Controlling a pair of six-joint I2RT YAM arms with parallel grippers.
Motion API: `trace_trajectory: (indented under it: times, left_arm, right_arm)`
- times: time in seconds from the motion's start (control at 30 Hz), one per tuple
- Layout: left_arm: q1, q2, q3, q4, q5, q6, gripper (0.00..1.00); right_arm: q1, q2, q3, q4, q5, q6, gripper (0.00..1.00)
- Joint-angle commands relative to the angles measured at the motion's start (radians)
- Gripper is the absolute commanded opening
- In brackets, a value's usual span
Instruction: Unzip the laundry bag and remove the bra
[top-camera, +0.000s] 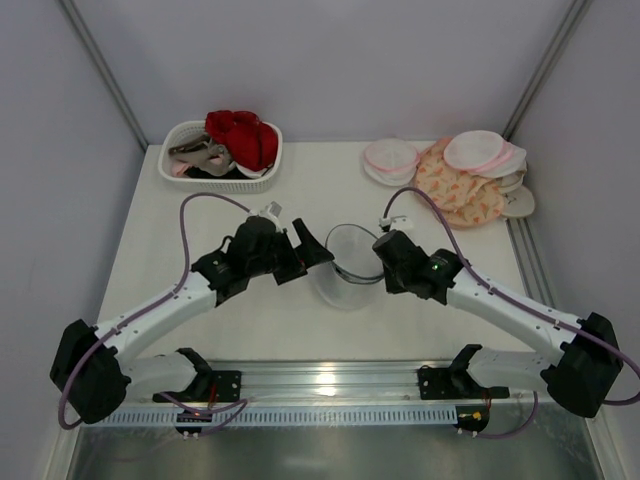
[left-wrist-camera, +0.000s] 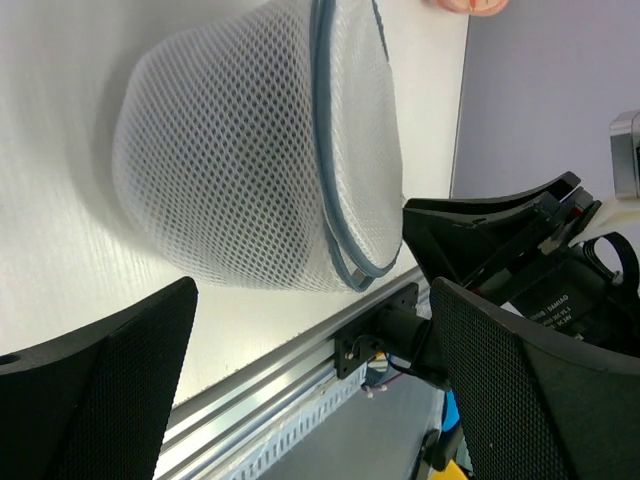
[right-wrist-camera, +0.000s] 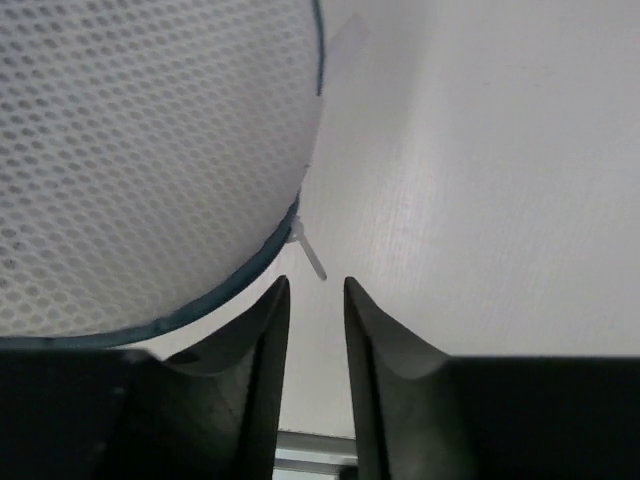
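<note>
The laundry bag, a round white mesh pouch with a dark grey rim, bulges up from the table between my two grippers. The left gripper hangs just left of it, open wide. In the left wrist view the bag lies beyond the gripper, apart from both fingers. The right gripper is at the bag's right edge. In the right wrist view the right gripper shows a narrow empty gap. A small white zip pull sticks out from the bag's rim just past the tips. The bra is hidden.
A white basket at the back left holds a red garment and a grey-pink one. Pink-rimmed round pouches and a peach patterned pouch lie at the back right. A metal rail runs along the near edge.
</note>
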Motion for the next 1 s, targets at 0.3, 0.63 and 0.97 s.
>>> trace_trajectory:
  times: [0.3,0.63,0.97]
  left_arm:
    - [0.052,-0.097,-0.035,-0.130,-0.104,0.096,0.99]
    - [0.062,-0.235,-0.078,-0.179,-0.142,0.096,1.00]
    - [0.072,-0.361,-0.145,-0.224,-0.137,0.079,1.00]
  right_arm:
    - [0.018,-0.051,0.161,-0.165,0.184,0.019,0.99]
    - [0.078,0.088,0.357,-0.014,-0.149,-0.148,0.97]
    - [0.089,0.370,0.577,-0.037,-0.154,-0.138,0.70]
